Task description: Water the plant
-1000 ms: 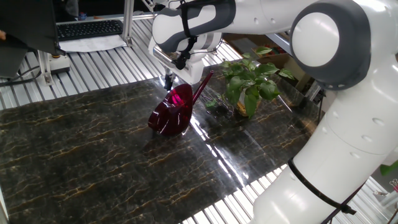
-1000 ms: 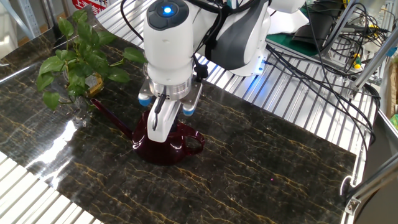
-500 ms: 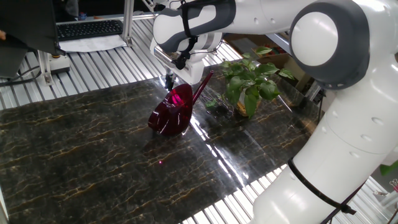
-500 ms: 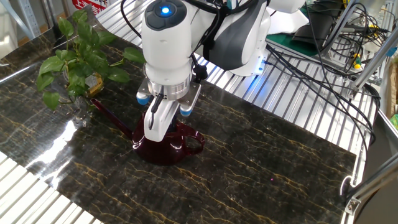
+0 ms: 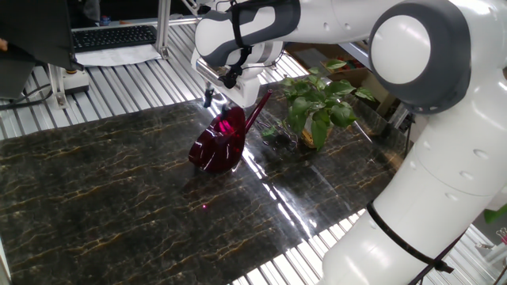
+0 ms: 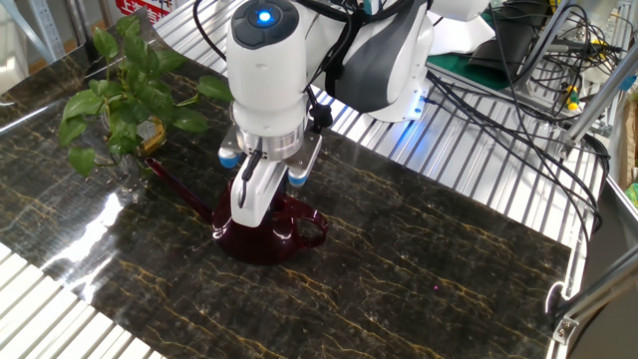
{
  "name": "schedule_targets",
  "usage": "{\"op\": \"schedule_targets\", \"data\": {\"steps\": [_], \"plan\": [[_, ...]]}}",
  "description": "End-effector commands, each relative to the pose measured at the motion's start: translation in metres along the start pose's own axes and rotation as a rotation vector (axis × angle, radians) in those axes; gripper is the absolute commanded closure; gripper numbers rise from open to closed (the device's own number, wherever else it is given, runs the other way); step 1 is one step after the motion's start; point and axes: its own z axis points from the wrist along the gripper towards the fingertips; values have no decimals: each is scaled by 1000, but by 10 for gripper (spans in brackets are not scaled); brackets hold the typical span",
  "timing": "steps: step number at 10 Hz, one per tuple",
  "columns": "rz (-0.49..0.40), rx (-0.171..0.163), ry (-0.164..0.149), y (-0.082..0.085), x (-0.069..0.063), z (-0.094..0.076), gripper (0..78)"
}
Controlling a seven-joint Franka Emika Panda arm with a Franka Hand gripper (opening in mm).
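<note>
- One fixed view shows the gripper (image 5: 215, 101) right above the red watering can (image 5: 218, 144), on the dark marble table (image 5: 95, 182).
- The gripper is not holding the can.
- The plant (image 5: 317, 103) sits just beside the can. The can's long spout (image 5: 257, 112) points up toward its green leaves.
- The other fixed view shows the gripper (image 6: 261, 199) low over the can (image 6: 267, 235), near its looped handle (image 6: 312, 229).
- Here the plant (image 6: 118, 95) stands at the far left of the table (image 6: 419, 269).
- A red sign (image 6: 150, 8) with white marks is behind the plant, but it is too small to read.
- A blue light (image 6: 266, 16) glows on top of the arm.
- A keyboard (image 5: 115, 36) lies beyond the table.
</note>
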Motion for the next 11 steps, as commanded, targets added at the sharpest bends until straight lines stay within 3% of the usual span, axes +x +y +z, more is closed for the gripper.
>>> {"op": "schedule_targets", "data": {"steps": [1, 5, 6, 7, 11], "plan": [[20, -3, -1, 0, -3, 0, 1], [20, -3, -1, 0, -3, 0, 1], [-48, -25, 43, 0, -3, 0, 1], [-69, -17, 57, 0, -3, 0, 1], [-44, -5, 34, 0, -3, 0, 1]]}}
